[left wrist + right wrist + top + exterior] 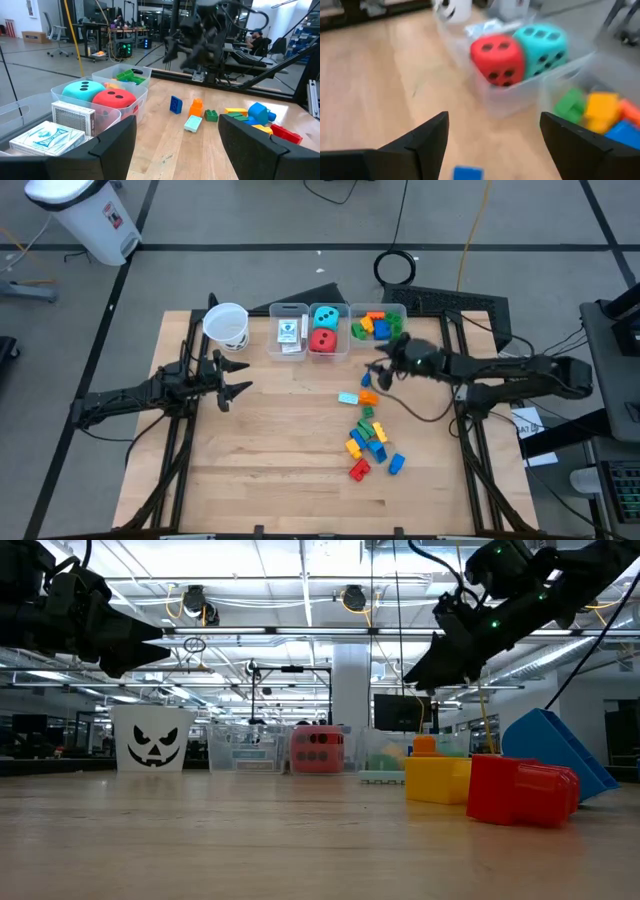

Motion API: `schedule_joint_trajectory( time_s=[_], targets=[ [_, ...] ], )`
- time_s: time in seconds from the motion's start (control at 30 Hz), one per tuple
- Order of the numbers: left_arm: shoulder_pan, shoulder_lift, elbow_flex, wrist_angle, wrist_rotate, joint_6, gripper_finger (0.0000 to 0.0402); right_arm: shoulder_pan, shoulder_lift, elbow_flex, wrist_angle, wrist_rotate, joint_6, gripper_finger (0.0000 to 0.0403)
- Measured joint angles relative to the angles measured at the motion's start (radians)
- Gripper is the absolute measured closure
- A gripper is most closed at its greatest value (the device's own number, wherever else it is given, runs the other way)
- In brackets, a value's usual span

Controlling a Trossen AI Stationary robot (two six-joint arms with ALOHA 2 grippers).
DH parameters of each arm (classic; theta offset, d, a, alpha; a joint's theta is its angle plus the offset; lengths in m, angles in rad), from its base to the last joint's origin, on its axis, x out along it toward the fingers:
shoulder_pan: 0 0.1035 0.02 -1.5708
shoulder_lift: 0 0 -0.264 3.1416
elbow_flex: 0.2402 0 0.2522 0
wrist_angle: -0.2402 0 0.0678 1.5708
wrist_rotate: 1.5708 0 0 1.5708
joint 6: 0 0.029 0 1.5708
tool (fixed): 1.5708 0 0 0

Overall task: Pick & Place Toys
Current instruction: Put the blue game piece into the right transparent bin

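Bins: from above we see three clear bins [309, 332] in a row at the table's far edge, with a white paper cup [227, 326] to their left.
Card packs: two white packs [288, 334] lie in the left bin; our left wrist view shows them stacked close to the camera [47, 138].
Dice: the teal die [325, 317] and the red die [322, 340] share the middle bin, touching. In our right wrist view the red die's pips [498, 58] look dark, not white.
Bricks in bin: the right bin holds green, orange and blue bricks [372, 324].
Bricks on table: a loose scatter [368, 437] runs from the table's middle toward the near edge; our low view shows only a few, a yellow brick [437, 778] and a red brick [521, 790] looming large in front.
Right gripper: we find it [381, 371] raised just in front of the right bin, above the top of the scatter; the right wrist view shows its fingers [415, 145] spread wide with nothing between them.
Left gripper: it [238, 376] hangs in front of the cup, well apart from the toys, jaws spread and holding nothing.
Cup face: our low view best shows the jack-o'-lantern face on the cup.
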Motion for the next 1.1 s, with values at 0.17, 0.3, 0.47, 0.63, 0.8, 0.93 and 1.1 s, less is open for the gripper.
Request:
schedule_joint_trajectory(
  time_s=[0.17,0.3,0.47,0.63,0.8,0.93,1.1],
  targets=[
    [0.000,0.000,0.000,0.000,0.000,0.000,0.0114,0.122,0.108,-0.004,0.006,0.106,0.023,0.0117],
    [0.000,0.000,0.000,0.000,0.000,0.000,0.0114,0.166,0.196,-0.005,0.019,0.126,0.033,0.0122],
    [0.000,0.000,0.000,0.000,0.000,0.000,0.0114,0.156,0.289,-0.005,0.023,0.126,0.048,0.0124],
    [0.000,0.000,0.000,0.000,0.000,0.000,0.0114,0.141,0.357,-0.005,0.047,0.122,0.048,0.0124],
    [0.000,0.000,0.000,0.000,0.000,0.000,0.0114,0.126,0.403,-0.005,0.054,0.119,0.048,0.0131],
    [0.000,0.000,0.000,0.000,0.000,0.000,0.0114,0.126,0.411,-0.005,0.055,0.118,0.047,0.0156],
    [0.000,0.000,0.000,0.000,0.000,0.000,0.0114,0.126,0.410,-0.006,0.063,0.118,0.044,0.0211]
  ],
)
